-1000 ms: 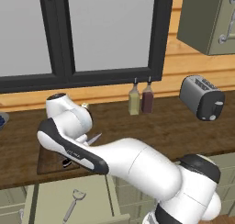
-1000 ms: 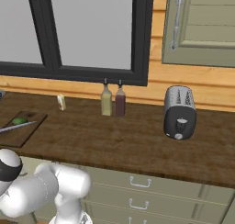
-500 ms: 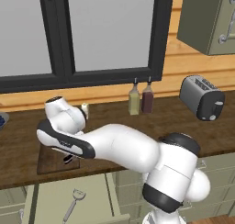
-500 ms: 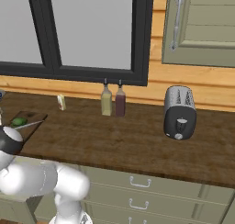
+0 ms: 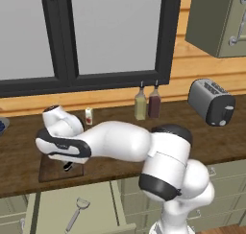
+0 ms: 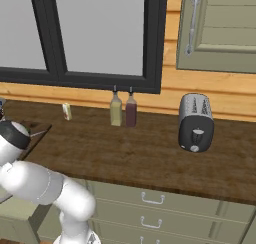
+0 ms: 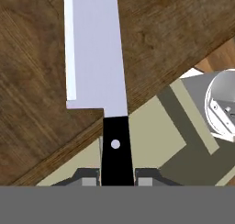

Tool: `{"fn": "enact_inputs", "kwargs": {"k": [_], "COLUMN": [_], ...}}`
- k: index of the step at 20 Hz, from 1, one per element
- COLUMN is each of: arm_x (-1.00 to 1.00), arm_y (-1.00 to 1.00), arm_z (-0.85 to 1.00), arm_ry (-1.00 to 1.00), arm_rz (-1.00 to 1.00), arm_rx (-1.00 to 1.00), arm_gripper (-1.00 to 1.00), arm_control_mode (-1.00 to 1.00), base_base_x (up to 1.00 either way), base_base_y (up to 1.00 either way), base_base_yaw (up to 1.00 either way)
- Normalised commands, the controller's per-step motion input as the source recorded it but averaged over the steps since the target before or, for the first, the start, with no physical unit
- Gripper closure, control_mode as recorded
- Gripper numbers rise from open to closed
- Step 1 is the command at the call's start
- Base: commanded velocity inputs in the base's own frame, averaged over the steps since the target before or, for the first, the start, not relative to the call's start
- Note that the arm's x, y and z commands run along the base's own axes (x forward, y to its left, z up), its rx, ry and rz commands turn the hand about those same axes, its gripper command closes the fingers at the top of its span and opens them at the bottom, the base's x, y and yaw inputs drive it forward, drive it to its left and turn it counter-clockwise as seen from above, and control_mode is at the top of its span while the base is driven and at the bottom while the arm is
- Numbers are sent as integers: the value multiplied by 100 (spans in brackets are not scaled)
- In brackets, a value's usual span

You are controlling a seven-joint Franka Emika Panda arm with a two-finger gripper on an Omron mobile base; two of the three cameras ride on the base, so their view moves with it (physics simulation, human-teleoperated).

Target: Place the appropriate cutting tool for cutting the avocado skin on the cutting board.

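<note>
Gripper (image 7: 117,179) clamped on knife (image 7: 98,58); blade over cutting board (image 7: 41,108), toaster (image 5: 211,102) well apart

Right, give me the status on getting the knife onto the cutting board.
Done: the knife has been picked up; the end effector is shut on its black handle. In hand: in the hand view the blade reaches out over dark wood grain, and in the left base view the arm is low over the cutting board. Left: whether the knife touches the board cannot be told, and it has not been released.
</note>
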Motion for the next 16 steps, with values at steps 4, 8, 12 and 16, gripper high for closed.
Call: {"fn": "enact_inputs", "kwargs": {"k": [4, 8, 12, 16], "arm_x": [22, 20, 27, 35], "arm_y": [33, 20, 15, 4], "arm_z": [-26, -21, -23, -31], "arm_ry": [0, 0, 0, 4], "arm_rz": [12, 9, 6, 5], "arm_rx": [0, 0, 0, 0], "arm_gripper": [100, 100, 100, 100], "arm_control_mode": [-100, -100, -100, -100], "base_base_x": [0, 0, 0, 0], "base_base_y": [0, 0, 0, 0], "base_base_yaw": [0, 0, 0, 0]}}
